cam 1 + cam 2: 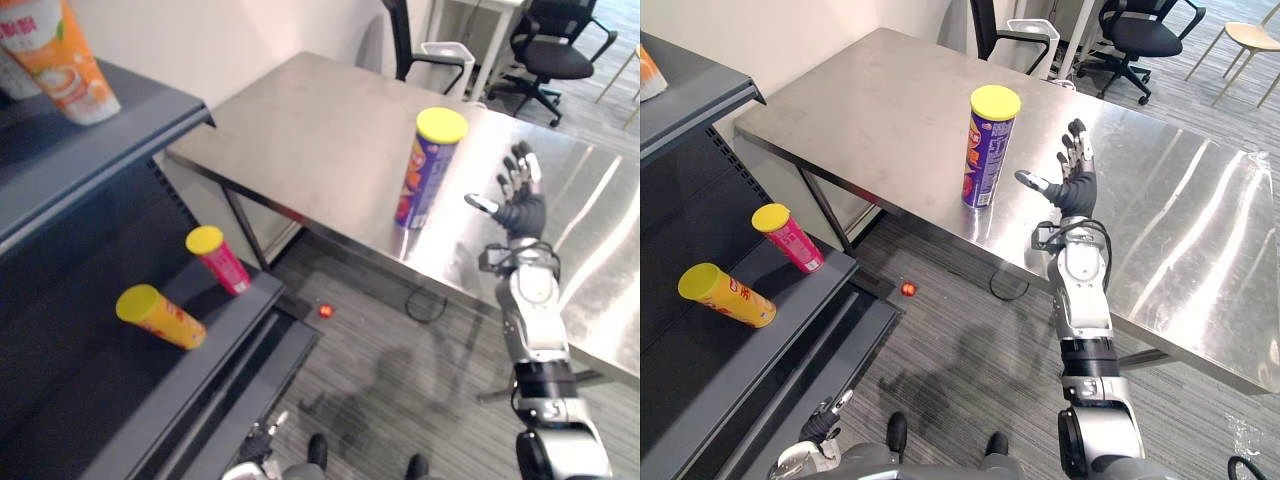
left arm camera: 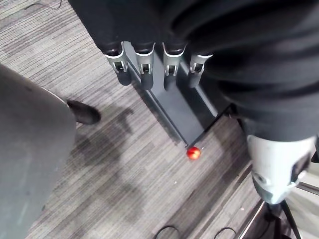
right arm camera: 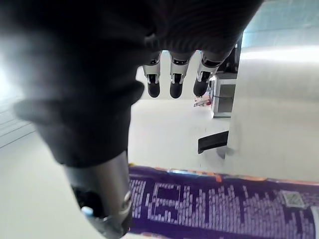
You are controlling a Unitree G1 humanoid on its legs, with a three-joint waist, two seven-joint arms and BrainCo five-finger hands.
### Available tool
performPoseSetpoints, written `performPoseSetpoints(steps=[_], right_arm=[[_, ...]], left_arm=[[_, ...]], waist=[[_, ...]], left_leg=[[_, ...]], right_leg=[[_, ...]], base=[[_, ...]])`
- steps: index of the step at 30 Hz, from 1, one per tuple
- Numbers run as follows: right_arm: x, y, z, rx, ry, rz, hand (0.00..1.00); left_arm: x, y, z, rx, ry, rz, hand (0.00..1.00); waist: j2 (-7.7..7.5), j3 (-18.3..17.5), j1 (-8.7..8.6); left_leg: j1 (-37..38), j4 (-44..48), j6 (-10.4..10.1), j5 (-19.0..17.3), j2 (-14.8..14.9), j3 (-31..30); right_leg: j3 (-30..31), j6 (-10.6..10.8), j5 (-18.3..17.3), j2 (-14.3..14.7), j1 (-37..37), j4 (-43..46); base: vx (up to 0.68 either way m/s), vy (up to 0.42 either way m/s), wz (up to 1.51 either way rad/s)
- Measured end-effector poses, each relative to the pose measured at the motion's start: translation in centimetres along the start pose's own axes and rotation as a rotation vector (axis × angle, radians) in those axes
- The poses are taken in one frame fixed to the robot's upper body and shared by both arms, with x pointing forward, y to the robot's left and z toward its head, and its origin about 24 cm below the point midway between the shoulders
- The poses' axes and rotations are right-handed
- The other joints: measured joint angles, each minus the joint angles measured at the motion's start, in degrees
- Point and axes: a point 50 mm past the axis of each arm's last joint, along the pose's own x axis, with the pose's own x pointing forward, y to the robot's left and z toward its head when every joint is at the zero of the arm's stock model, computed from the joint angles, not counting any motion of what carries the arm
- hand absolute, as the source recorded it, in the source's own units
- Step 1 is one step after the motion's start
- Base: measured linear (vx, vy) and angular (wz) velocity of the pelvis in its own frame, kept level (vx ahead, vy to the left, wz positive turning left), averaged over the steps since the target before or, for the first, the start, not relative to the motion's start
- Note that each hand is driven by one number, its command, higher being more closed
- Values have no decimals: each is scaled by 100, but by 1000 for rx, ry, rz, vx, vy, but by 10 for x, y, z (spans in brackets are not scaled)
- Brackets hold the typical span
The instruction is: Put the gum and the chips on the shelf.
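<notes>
Chips can (image 1: 988,150), 1, stands beside spread, empty fingers (image 1: 1080,150) of right hand (image 1: 1077,190); shelf (image 1: 700,375) holds 1 pink tube (image 1: 790,240), 1 yellow tube (image 1: 728,297).

Steel table (image 1: 890,100): purple chips can (image 1: 986,150) upright. Shelf (image 1: 740,350): yellow can (image 1: 725,295), pink can (image 1: 788,238).

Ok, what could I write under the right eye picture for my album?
Open right robot hand near the yellow-lidded purple chips can standing on the steel table, beside the dark shelf.

Chips: purple can (image 1: 985,150), yellow lid, upright on the steel table (image 1: 870,100).
Gum: pink tube (image 1: 790,238), yellow cap, upright on the lower shelf (image 1: 790,300).
</notes>
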Motion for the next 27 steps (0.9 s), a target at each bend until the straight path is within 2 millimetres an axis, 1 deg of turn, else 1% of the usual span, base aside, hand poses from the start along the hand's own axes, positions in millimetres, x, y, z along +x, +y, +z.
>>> performPoseSetpoints(steps=[3,5,8,13,17,19,22,24,27], right_arm=[[8,6,4,4,-12,15,0],[13,13,4,4,-8,39,0],[19,18,6,6,-14,50,0],[27,21,6,5,-3,50,0],[37,25,9,5,7,50,0],[40,24,6,1,28,36,0],[40,22,-1,-5,58,20,0],[39,19,-9,-9,99,4,0],[41,19,-13,-12,122,2,0]], left_arm=[[1,-2,2,6,-10,-7,0],[1,-2,3,5,-10,-8,0],[1,-2,3,4,-11,-7,0],[1,-2,3,4,-12,-7,0],[2,-3,8,7,-24,-10,0],[3,-3,9,11,-29,-11,0],[3,-4,10,-2,-32,-12,0],[3,-4,14,-8,-51,-10,0],[3,-5,17,-9,-61,-13,0]], waist=[[-4,6,83],[-9,9,93],[-13,13,97],[-18,24,104],[-32,154,112],[-36,166,136],[-45,191,183],[-67,284,247],[-64,361,258]], left_leg=[[-24,1,0,0,0,-27],[-28,1,0,0,-1,-32],[-41,1,0,0,0,-50],[-68,2,0,0,4,-87],[-76,6,0,4,8,-102],[-84,4,-1,3,1,-125],[-84,3,0,3,-8,-125],[-87,3,0,3,-32,-124],[-96,3,0,4,-50,-127]], right_leg=[[-30,0,0,0,-5,-2],[-37,0,0,-1,-6,-2],[-67,0,0,-1,-6,-5],[-125,0,0,5,-5,-16],[-148,0,0,9,1,-19],[-160,0,1,14,4,-22],[-162,0,1,14,2,-22],[-160,0,2,13,0,-22],[-159,0,2,-3,-6,-23]], base=[[0,-9,4],[-1,-5,2],[0,-3,1],[1,-11,3],[0,0,0],[-1,-11,4],[7,-1,1],[0,0,0],[0,0,0]])
